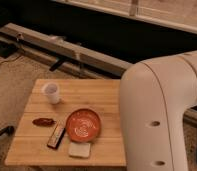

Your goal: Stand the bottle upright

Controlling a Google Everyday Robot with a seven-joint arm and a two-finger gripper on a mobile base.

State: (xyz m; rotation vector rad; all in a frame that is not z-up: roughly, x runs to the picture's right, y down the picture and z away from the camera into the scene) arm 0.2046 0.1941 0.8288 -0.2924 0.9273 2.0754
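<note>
The bottle is hidden behind my large white arm [162,115], which fills the right side of the camera view. The gripper is also hidden behind the arm, over the right end of the wooden table [37,145]. Nothing of its fingers shows.
On the table stand a short white cup [51,92], a red-orange bowl [83,124], a dark red oblong item [43,121], a dark bar-shaped packet [56,136] and a pale square object [80,149]. A long metal rail [67,47] runs behind the table.
</note>
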